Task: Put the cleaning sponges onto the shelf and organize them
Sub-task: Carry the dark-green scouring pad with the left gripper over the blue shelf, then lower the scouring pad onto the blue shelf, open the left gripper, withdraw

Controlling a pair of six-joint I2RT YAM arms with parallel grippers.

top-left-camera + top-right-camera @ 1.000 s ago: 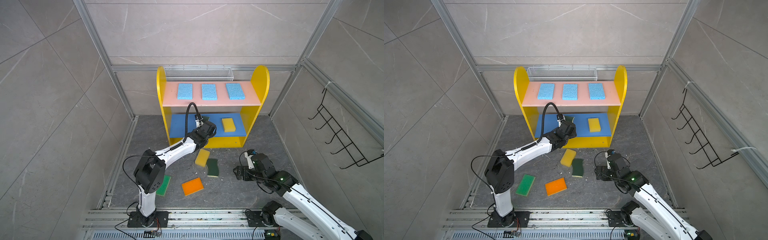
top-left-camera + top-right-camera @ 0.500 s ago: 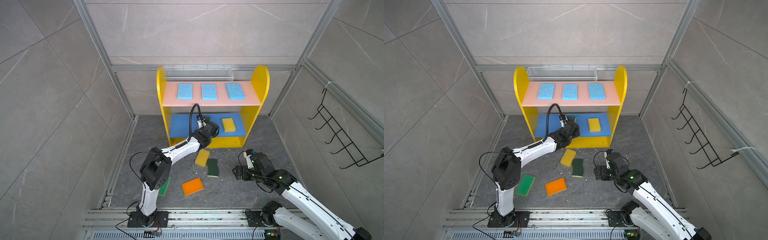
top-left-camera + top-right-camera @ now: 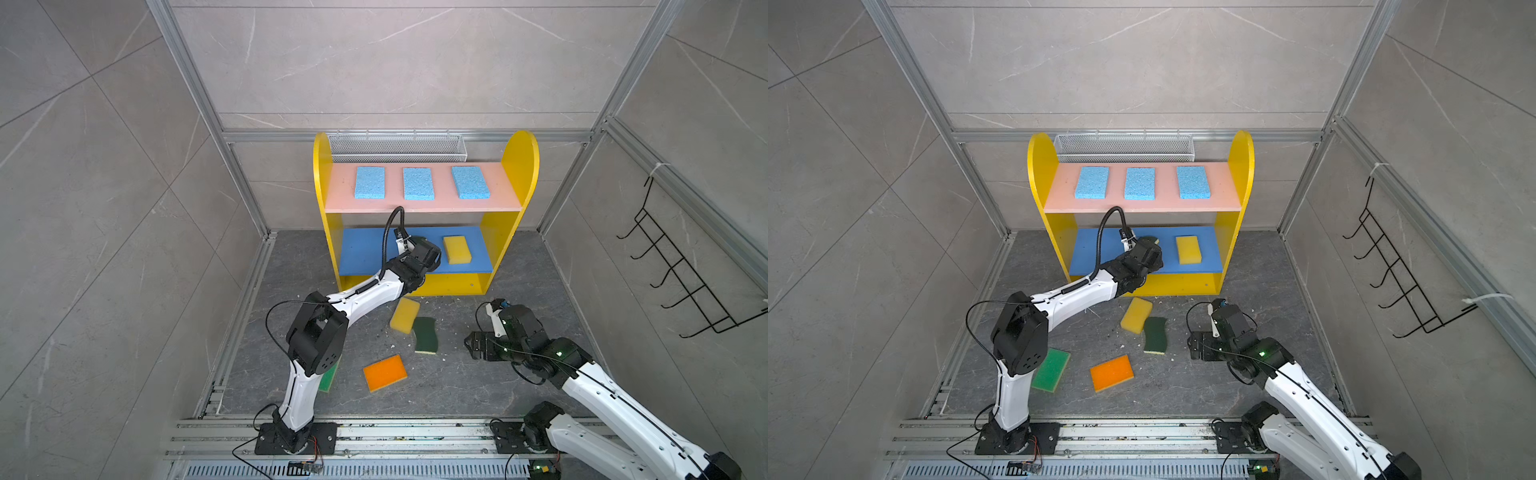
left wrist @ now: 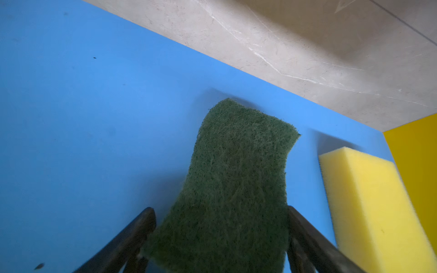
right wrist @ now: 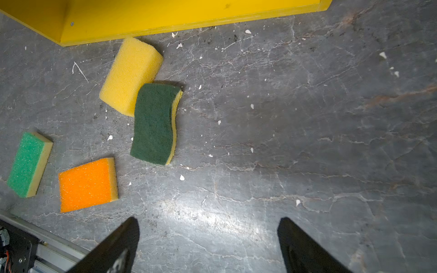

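The shelf [image 3: 519, 166] holds three light blue sponges [image 3: 418, 183] on its pink board. My left gripper [image 4: 221, 210] reaches over the blue board [image 3: 361, 253]. Its jaws stand wide on either side of a dark-green sponge [image 4: 236, 177], whose sides look unsqueezed. A yellow sponge [image 4: 369, 205] lies beside it. On the floor lie a yellow sponge [image 5: 131, 75], a second dark-green one [image 5: 153, 123], an orange one [image 5: 87, 184] and a bright green one [image 3: 1050, 370]. My right gripper [image 5: 209, 222] hovers open and empty over bare floor, right of them.
A silver wire-mesh basket [image 3: 395, 145] hangs behind the shelf's top. A black wire hook rack [image 3: 681, 274] hangs on the right wall. Metal rails [image 3: 374, 432] run along the front edge. My left arm's elbow [image 3: 320, 340] hides most of the bright green sponge in a top view.
My left gripper has shifted slightly right over the blue board, and its jaws have spread wider around the dark-green sponge. The right arm has hardly moved.
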